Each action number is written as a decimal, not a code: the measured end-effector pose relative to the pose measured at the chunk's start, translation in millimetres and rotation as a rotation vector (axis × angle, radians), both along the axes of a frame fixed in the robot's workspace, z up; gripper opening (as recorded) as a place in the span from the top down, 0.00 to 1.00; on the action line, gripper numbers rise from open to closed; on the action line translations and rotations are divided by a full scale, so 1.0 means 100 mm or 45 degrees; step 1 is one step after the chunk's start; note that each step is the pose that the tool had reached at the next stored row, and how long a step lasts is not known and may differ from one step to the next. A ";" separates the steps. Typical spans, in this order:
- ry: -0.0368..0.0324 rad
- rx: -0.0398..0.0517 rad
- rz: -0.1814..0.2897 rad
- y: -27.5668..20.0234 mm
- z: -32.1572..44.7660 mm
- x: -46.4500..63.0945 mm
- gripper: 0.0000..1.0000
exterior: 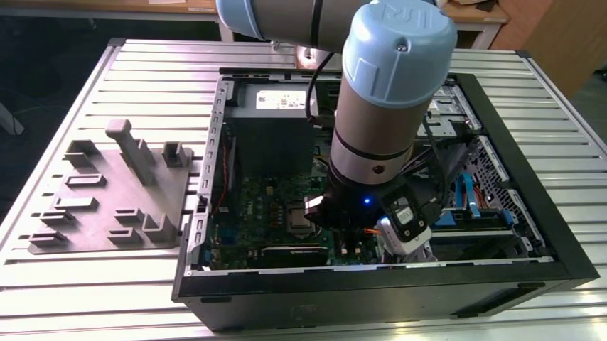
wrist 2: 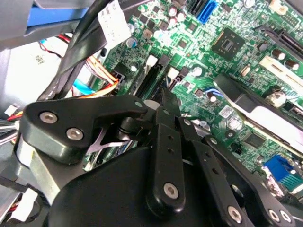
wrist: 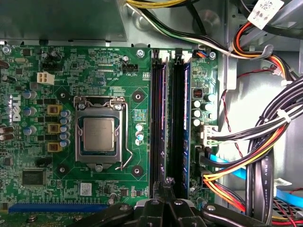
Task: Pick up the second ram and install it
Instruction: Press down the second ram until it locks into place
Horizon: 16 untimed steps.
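Second ram (wrist: 186, 127) seated in slot beyond jaws

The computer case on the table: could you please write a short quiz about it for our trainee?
1. True or false: the computer case is open, with its motherboard exposed.
2. In the exterior view, the grey tray lies: A) to the case's left, B) to its right, C) inside it.
3. In the first wrist view, is the gripper nearer the processor or the long black slots?
Key: 1 true; 2 A; 3 the slots.
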<state>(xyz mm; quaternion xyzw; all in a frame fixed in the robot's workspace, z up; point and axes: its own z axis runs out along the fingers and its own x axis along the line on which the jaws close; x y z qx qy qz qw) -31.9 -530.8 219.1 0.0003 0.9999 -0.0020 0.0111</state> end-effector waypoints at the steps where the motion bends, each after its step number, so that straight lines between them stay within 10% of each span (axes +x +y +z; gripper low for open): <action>1: -0.0001 0.000 0.000 0.001 0.022 0.00 0.90; 9: 0.0008 -0.003 0.000 0.010 0.124 0.00 0.90; 16: 0.0007 -0.003 0.000 0.185 0.120 0.00 0.90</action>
